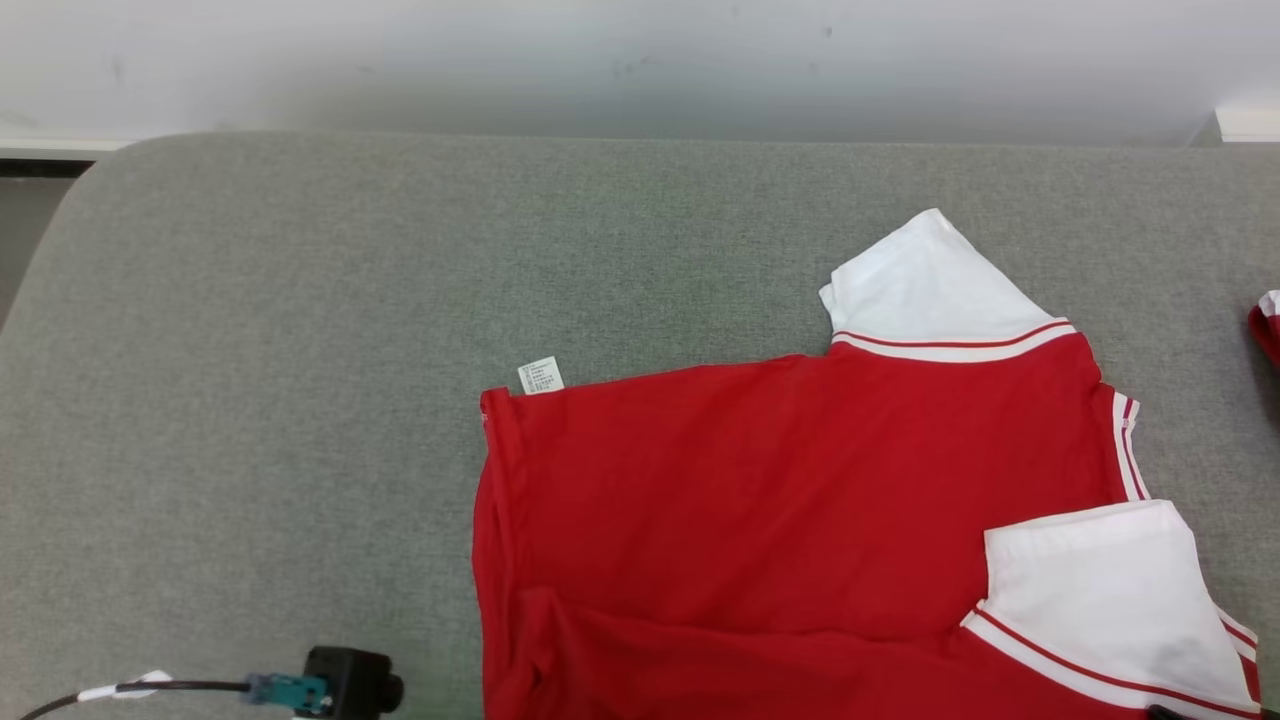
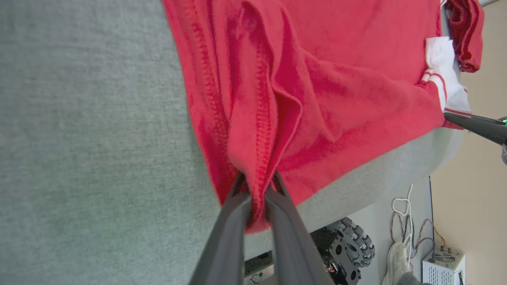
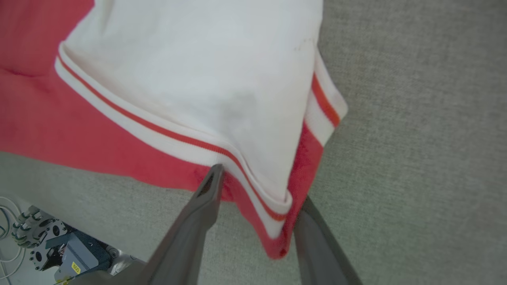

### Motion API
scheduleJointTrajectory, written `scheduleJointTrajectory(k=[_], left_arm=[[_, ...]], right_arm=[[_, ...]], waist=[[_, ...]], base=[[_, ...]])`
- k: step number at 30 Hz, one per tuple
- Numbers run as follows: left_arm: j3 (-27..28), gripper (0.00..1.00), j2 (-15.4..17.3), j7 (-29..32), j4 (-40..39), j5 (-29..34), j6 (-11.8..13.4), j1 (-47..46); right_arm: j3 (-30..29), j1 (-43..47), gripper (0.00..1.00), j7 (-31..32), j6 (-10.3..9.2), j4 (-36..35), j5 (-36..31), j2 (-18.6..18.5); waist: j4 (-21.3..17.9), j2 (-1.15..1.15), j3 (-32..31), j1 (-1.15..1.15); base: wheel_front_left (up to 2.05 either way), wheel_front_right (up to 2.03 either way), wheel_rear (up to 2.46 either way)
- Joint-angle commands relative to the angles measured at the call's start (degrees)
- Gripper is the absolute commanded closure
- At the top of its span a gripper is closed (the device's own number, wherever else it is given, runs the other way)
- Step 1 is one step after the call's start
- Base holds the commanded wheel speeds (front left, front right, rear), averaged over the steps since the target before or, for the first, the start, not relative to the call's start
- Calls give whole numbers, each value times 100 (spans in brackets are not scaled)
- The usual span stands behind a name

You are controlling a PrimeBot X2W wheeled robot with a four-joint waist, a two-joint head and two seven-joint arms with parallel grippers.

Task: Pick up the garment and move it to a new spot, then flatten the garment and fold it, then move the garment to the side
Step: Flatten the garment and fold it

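The garment (image 1: 800, 500) is a red shirt with white sleeves, lying spread on the grey table (image 1: 250, 400), its near edge at the table's front. In the left wrist view my left gripper (image 2: 257, 186) is shut on a bunched fold of the garment's red hem (image 2: 257, 130). In the right wrist view my right gripper (image 3: 257, 198) stands open, its fingers on either side of the garment's white-and-red striped sleeve corner (image 3: 273, 221). One dark right fingertip (image 1: 1165, 712) shows by the near sleeve (image 1: 1100, 590).
A second red-and-white cloth (image 1: 1266, 330) lies at the table's right edge. A white care label (image 1: 541, 376) sticks out at the garment's far left corner. Below the table's front edge are a wheeled base (image 2: 348, 245), cables and a person's shoe (image 2: 398, 261).
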Motion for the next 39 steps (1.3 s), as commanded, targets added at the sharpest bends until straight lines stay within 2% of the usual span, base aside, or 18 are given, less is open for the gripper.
scheduleJointTrajectory(k=[1,5,8,10,12,16,19,23,30,39], left_arm=[[25,0,-17,-77,46,62,18,61],[325,0,175,-296,-124,246,145,-111],[536,0,314,-418,-218,515,292,-516],[559,0,261,-471,-196,721,386,-961],[403,0,67,-406,-79,794,343,-1480],[31,0,-399,-348,520,1023,217,-2556],[-249,0,-709,-404,1051,1225,130,-3160],[-503,0,-1064,-482,1569,1331,-8,-3614],[-775,0,-1447,-568,2167,1429,-183,-4100],[-946,0,-1609,-537,2665,1482,-353,-4527]], right_arm=[[-42,56,0,-61,-15,27,-49,17],[-364,35,0,-133,-16,-213,-155,-208],[-718,-364,0,-125,-15,-589,-107,-339],[-849,-799,0,-120,-15,-756,-229,-381],[-824,-1408,0,-132,-15,-735,-393,-308],[-388,-2787,0,-143,-15,-193,-1064,21],[-7,-3720,0,-258,-15,501,-1502,309],[412,-4471,0,-511,-15,1524,-1932,569],[891,-5090,0,-725,-15,2724,-2116,596],[1395,-5442,0,-790,-16,3462,-1986,662]], waist=[[20,0,20,0],[65,0,103,0],[133,0,245,0],[218,0,383,0],[343,0,543,0],[647,0,861,0],[843,0,1033,0],[1089,0,1157,0],[1305,0,1238,0],[1316,0,1249,0]], base=[[0,0,0],[0,0,0],[0,0,0],[0,0,0],[0,0,0],[0,0,0],[0,0,0],[0,0,0],[0,0,0],[0,0,0]])
